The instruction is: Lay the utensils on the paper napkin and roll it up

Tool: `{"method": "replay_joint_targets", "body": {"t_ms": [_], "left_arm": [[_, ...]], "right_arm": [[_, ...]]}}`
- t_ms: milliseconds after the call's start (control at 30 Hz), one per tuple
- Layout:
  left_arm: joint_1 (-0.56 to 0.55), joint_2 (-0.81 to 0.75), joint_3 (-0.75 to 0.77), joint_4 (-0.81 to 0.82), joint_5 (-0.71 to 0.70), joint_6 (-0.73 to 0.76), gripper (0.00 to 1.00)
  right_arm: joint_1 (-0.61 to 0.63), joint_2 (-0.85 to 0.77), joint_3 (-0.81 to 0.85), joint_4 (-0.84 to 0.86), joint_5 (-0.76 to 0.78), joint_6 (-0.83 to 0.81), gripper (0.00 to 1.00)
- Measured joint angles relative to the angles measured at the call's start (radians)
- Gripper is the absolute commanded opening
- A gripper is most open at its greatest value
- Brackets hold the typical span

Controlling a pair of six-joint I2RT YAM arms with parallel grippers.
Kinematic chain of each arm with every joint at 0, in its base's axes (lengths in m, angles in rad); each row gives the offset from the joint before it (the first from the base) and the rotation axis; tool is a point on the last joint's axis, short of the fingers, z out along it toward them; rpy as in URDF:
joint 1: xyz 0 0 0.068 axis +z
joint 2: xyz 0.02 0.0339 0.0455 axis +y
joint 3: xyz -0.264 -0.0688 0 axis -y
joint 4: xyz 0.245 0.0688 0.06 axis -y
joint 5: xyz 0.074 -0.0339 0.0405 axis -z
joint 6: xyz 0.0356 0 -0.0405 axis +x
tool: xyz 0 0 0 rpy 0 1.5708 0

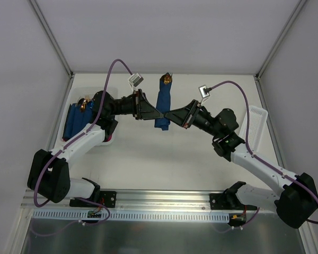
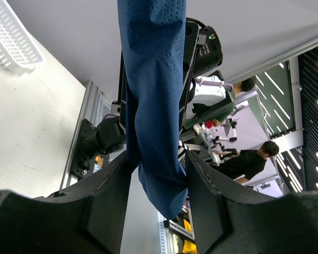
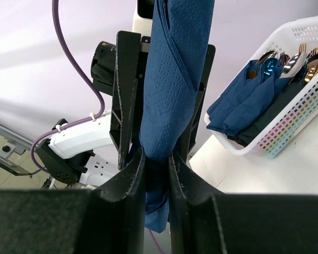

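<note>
The napkin (image 1: 162, 103), rolled into a tube, is held high above the desk (image 1: 148, 159) between the arms, with coppery utensils (image 1: 167, 79) poking from its far end. The right claw (image 3: 155, 159) pinches its near end, jaws narrow. The left claw (image 2: 158, 164) is closing around the same end from the opposite side, fingers at both flanks.

Soft, even light is washing the counter (image 1: 148, 159), leaving faint shadows. The paper napkin (image 2: 153, 106) is showing crisp; the dark foreground is blurring.
</note>
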Motion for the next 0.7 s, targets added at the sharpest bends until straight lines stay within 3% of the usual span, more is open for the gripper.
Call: {"method": "replay_joint_targets", "body": {"t_ms": [500, 700], "left_arm": [[0.002, 0.0, 0.0, 0.002, -0.001, -0.031, 0.48], [0.002, 0.004, 0.0, 0.011, -0.003, -0.053, 0.39]], "right_arm": [[0.0, -0.024, -0.034, 0.016, 0.0, -0.004, 0.0], [0.0, -0.035, -0.045, 0.024, 0.001, -0.004, 0.0]]}}
